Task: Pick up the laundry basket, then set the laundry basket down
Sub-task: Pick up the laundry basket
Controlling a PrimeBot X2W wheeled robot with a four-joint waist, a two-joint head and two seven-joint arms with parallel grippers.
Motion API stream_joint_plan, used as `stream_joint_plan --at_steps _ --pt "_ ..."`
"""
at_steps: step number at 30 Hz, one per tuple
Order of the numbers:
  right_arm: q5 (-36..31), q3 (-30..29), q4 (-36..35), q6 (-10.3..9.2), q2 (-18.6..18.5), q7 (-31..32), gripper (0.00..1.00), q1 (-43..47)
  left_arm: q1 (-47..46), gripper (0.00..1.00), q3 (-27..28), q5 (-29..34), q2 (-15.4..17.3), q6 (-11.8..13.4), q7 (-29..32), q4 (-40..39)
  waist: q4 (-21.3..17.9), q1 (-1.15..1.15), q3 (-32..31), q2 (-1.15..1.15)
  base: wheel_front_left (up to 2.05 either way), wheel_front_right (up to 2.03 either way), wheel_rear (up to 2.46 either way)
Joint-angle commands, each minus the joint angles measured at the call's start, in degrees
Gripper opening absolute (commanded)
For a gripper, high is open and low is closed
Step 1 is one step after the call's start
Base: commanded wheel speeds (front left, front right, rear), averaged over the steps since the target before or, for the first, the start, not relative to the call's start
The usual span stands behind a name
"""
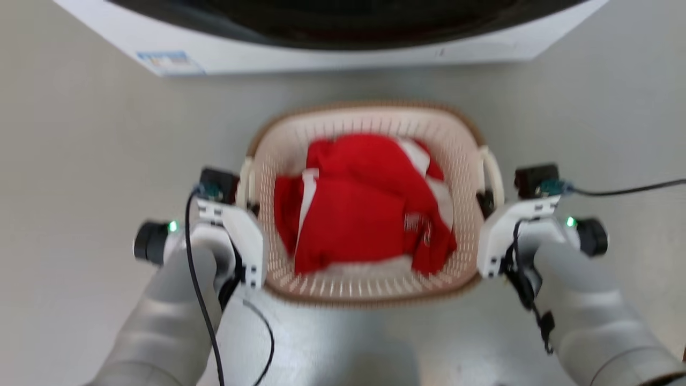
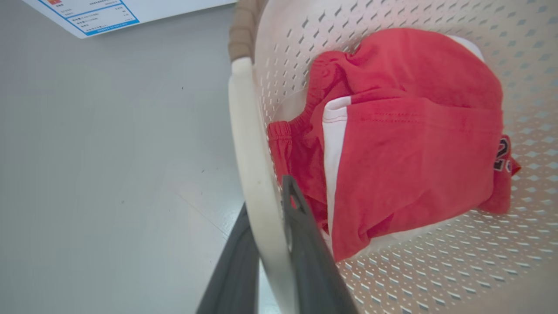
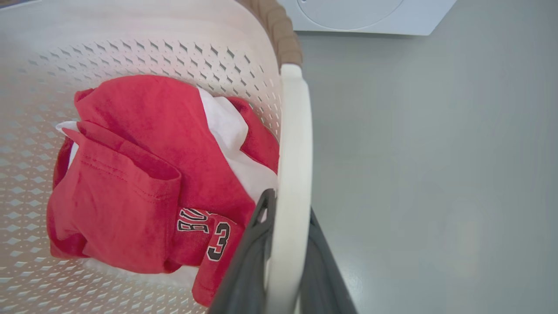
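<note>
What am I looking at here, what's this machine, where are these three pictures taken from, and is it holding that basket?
This is a wheeled robot with two arms, each ending in a two-fingered gripper. One picture comes from a camera on its head, looking down; the other two come from cameras on its wrists, looking along the fingers. In the head view, the left gripper and right gripper sit at either side of a laundry basket that holds red and white clothes. Each wrist view shows two dark fingers closed around a white side handle, so both grippers are gripping the basket. A washer stands behind it on the grey floor. Whether the basket is lifted off the floor is unclear.
</note>
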Motion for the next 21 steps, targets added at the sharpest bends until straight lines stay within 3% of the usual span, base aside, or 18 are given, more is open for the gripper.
stream_joint_plan --at_steps 1,10,21 --pt "1.10 2.19 -0.53 0.41 0.81 0.98 0.00 3.37 2.47 0.00 0.11 -0.62 2.32 -0.33 0.49 -0.29 -0.81 0.00 -5.40 0.00 0.00 0.00 0.00" --pt "7.96 7.64 -1.96 0.41 0.81 5.37 0.00 11.02 10.36 0.00 -4.20 -4.32 2.07 -0.33 5.17 -0.23 -1.93 0.00 -20.13 0.00 0.00 0.00 0.00" --pt "14.16 12.50 -2.95 0.41 0.81 9.10 0.00 17.80 17.45 0.00 -8.77 -8.42 1.49 -0.33 9.61 -1.11 -2.32 0.00 -31.80 0.00 0.00 0.00 0.00"
